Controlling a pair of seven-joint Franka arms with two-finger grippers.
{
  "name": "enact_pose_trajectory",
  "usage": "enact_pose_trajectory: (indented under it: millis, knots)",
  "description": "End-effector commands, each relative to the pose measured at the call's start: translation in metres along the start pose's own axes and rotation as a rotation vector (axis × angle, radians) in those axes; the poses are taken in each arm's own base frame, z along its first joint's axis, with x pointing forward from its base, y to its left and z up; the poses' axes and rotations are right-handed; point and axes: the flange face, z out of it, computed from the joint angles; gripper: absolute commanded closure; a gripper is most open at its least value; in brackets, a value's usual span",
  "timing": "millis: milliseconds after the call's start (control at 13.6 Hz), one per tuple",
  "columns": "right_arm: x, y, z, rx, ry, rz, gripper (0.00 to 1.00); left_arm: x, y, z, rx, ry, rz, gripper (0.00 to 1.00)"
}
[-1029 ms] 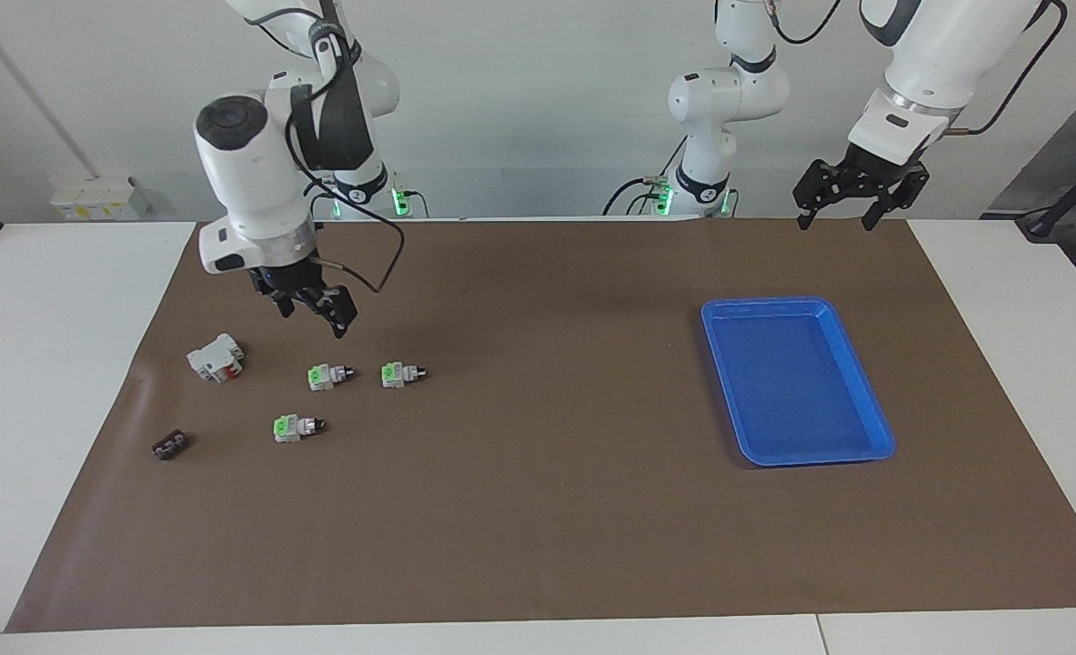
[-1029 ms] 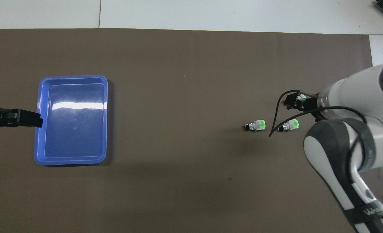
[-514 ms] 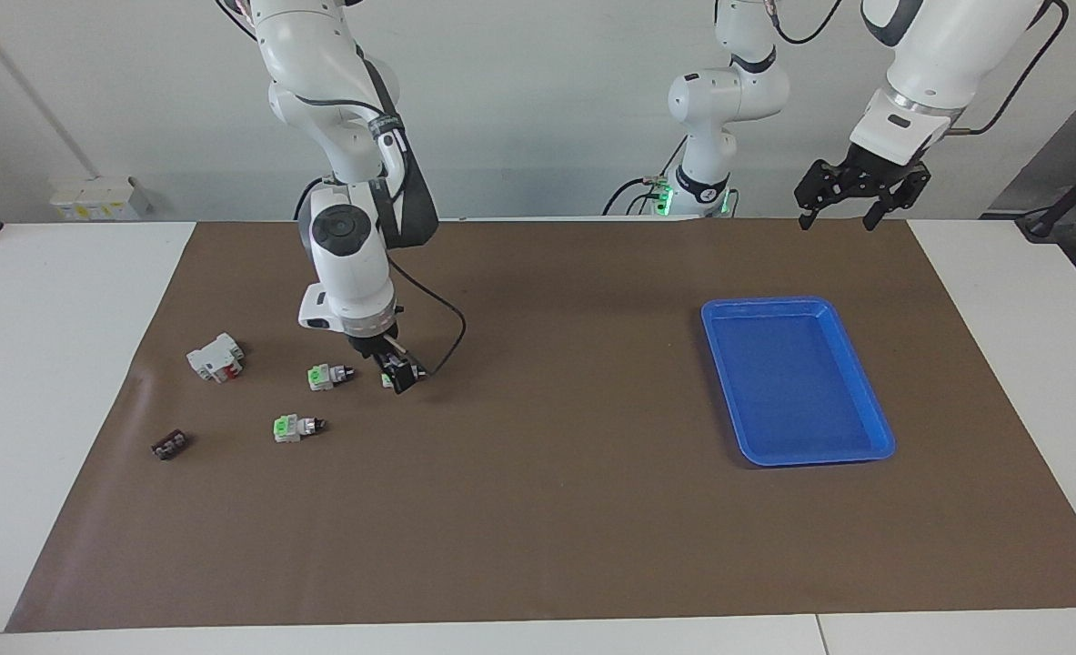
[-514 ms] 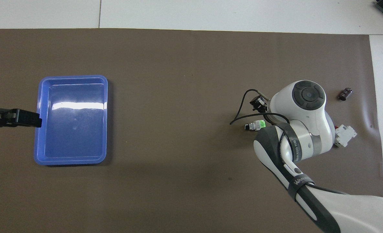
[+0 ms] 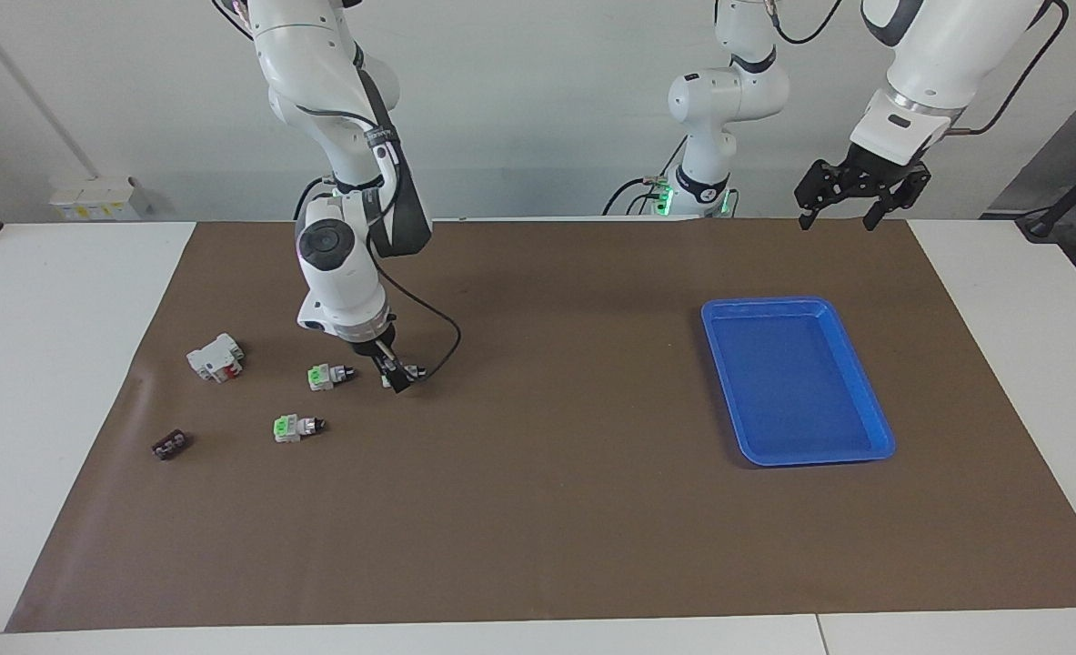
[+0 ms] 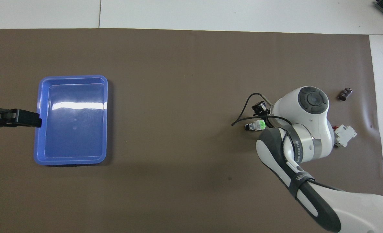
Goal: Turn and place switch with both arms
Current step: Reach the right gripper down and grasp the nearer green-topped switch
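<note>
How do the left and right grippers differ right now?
The right gripper is down at a green-capped switch on the brown mat; the left gripper hangs high, near the blue tray. Both grippers point down. Both have open fingers and hold nothing.

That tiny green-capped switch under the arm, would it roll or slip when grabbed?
The switch lies on its side, looks light, so a nudge would probably slide it. Its round black tip might let it roll. The right end effector is at it, open.

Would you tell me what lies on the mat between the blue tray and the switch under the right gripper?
Nothing: between the blue tray and that switch only bare brown mat shows, in both views.
</note>
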Motion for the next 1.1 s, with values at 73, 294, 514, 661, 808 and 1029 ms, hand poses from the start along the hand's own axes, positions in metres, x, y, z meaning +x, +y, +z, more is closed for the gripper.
enact_pose_trajectory:
  millis: [73,294,514,661,808,1029]
  knots:
    - [0.006,0.010,-0.001,0.031,-0.031,0.061,0.00,-0.010,-0.003,0.000,-0.006,0.001,0.000,0.00]
    - [0.005,0.016,0.010,0.051,-0.021,0.075,0.00,-0.010,-0.003,-0.001,-0.006,0.004,0.002,0.00]
    - [0.001,0.014,0.015,0.057,-0.028,0.069,0.32,-0.010,-0.003,0.000,-0.008,0.001,0.002,0.00]
    - [0.001,0.014,0.017,0.053,-0.030,0.069,0.64,-0.010,-0.004,0.000,-0.006,0.001,-0.004,0.00]
    - [0.001,0.013,0.016,0.047,-0.034,0.047,1.00,-0.010,-0.006,-0.003,-0.008,0.006,-0.009,0.00]
    - [0.007,0.005,0.002,0.052,-0.048,0.013,1.00,-0.010,-0.005,-0.003,-0.006,0.006,-0.009,0.00]
